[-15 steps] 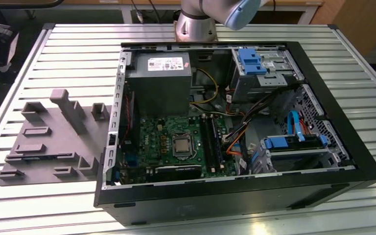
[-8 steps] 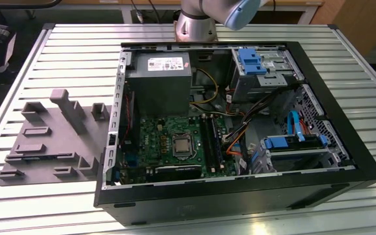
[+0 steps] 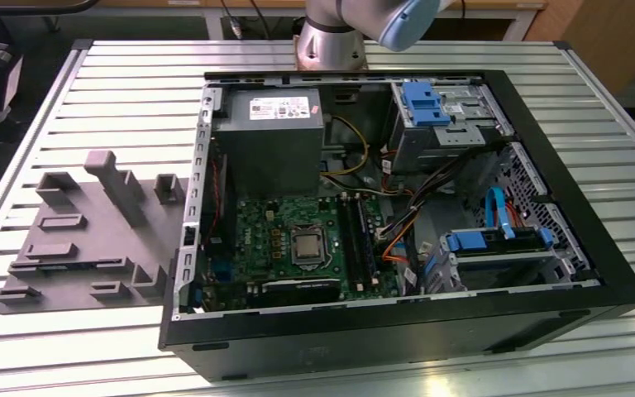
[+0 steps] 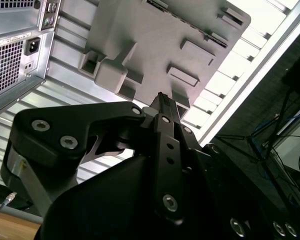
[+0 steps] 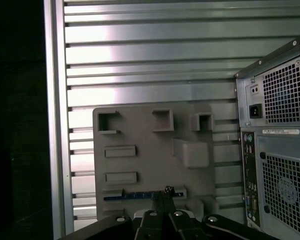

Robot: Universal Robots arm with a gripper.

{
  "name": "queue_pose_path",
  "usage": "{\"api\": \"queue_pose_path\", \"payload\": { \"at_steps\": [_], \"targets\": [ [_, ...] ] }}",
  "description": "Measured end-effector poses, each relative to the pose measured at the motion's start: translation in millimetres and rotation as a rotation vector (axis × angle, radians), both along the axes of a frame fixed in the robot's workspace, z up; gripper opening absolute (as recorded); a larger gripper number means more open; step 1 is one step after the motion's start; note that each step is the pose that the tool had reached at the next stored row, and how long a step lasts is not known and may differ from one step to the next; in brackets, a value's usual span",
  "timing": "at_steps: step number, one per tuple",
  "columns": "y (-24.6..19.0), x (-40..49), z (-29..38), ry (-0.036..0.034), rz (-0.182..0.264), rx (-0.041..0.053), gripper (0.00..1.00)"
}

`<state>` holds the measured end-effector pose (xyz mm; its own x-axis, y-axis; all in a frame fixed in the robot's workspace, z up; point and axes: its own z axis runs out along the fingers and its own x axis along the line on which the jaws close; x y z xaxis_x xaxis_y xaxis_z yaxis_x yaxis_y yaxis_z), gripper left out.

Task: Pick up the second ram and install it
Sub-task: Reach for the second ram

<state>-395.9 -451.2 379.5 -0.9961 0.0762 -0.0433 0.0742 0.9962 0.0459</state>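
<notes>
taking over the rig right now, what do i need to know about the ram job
Gripper: shut, empty, up above the grey holder, not touching it.
Second ram: lies in a slot along the holder's edge.
Motherboard: in the open case; I cannot tell whether a stick already sits in its slots.
Done: nothing of this step shows. Left: the pick and the install.

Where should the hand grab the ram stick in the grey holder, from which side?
Pinch the ram stick across its flat faces near mid-length, coming from above the grey holder: it apparently stands on edge in a slot, only its long edge exposed.
</notes>
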Motion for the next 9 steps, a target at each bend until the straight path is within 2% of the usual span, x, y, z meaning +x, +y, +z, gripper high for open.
{"api": "queue_pose_path", "payload": {
  "at_steps": [9],
  "targets": [
    [-0.1, -4.5, -0.4, -0.0001, 0.0, 0.0001, 0.11]
  ]
}}
